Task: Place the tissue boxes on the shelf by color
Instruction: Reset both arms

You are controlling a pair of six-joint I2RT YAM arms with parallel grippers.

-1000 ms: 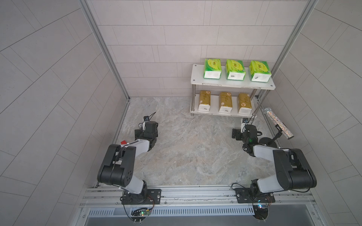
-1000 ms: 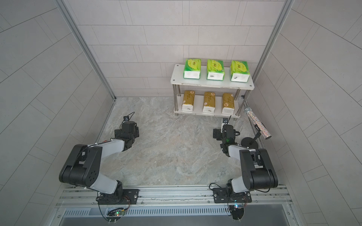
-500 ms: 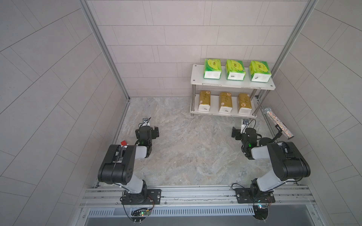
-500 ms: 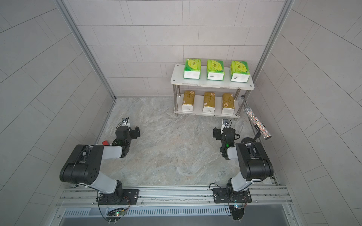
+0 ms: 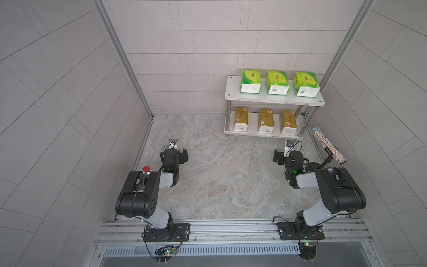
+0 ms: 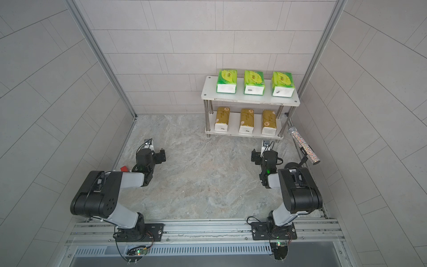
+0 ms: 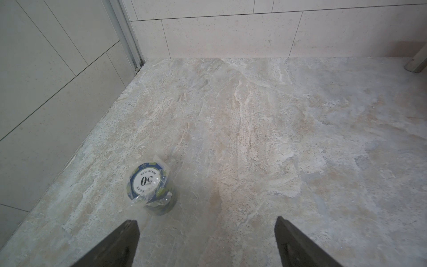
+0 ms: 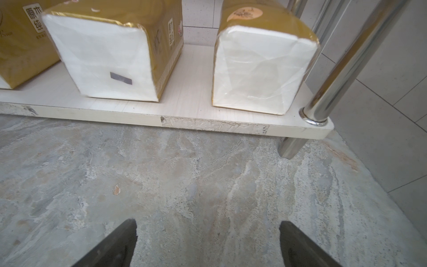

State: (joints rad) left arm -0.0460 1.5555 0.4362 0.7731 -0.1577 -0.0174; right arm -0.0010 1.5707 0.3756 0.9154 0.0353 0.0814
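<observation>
- Farthest left, the left hand hovers low over the table, fingers apart, holding nothing.
- Just ahead of it stands what looks like a wrapped stack of poker chips.
- Far right, the shelf carries three green tissue boxes on top, three gold tissue boxes below.
- Near it, the right hand is spread wide, empty.
</observation>
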